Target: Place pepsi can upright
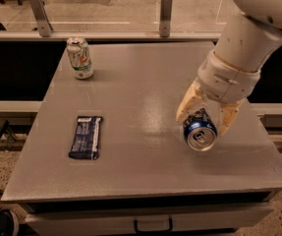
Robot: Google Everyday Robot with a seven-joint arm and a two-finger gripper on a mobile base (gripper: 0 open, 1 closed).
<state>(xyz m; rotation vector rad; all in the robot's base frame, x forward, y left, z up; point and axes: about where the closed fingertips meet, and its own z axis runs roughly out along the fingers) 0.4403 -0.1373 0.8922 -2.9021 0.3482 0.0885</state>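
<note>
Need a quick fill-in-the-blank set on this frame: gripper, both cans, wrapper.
1. The gripper, over the right part of the table, holds the pepsi can between its fingers, tilted, with one silver end turned toward the ___.
2. The white-and-green can stands ___ near the far left corner.
3. The snack wrapper lies ___ on the table, apart from both cans.

Missing words: camera; upright; flat.
</note>
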